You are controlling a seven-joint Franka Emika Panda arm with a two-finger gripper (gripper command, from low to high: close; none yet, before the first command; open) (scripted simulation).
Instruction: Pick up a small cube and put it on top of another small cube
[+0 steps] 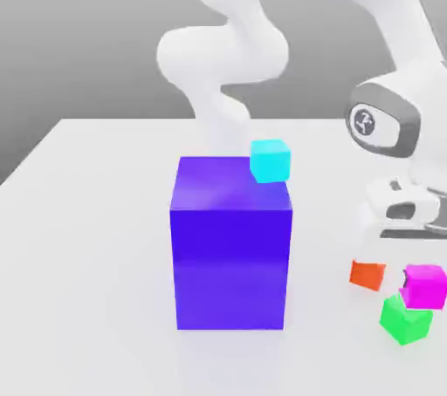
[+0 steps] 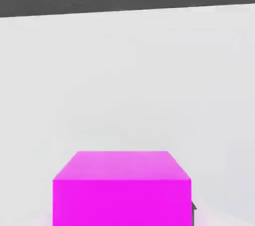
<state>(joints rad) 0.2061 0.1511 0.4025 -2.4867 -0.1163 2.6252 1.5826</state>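
Observation:
The small cube (image 1: 425, 286), bright magenta-pink, sits low at the exterior view's right, directly under the white hand of my gripper (image 1: 420, 256). In the hand view the same small cube (image 2: 122, 190) looms very close, and a dark fingertip (image 2: 193, 208) presses against its side. The gripper is shut on this cube. Whether the cube rests on a green cube or hangs just above it I cannot tell.
A green cube (image 1: 404, 319) lies just beneath the magenta one, and an orange-red cube (image 1: 367, 274) lies beside it. A big blue-violet block (image 1: 231, 250) stands mid-table, with a cyan cube (image 1: 270, 160) on top at its right edge. The white table (image 1: 87, 237) stretches to the exterior view's left.

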